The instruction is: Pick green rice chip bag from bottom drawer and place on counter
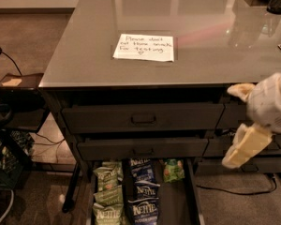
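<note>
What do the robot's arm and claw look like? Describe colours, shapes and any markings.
At the view's right edge, the claw has two flat, blunt, pale cream-yellow fingers on a rounded, whitish wrist housing. No cables, markings or sleeves show, and the rest of the arm is out of view.

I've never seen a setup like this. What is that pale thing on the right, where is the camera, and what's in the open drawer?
This is one picture from the robot's only camera, looking down at a dark cabinet; where the camera is mounted isn't recorded. The pale thing at the right edge is the robot's two-finger tool, in front of the cabinet, fingers spread and holding nothing. The glossy grey counter bears a handwritten paper note. The bottom drawer stands open, showing olive-green Kettle bags, dark blue Kettle bags and the small green rice chip bag, which the robot should lift onto the counter.
</note>
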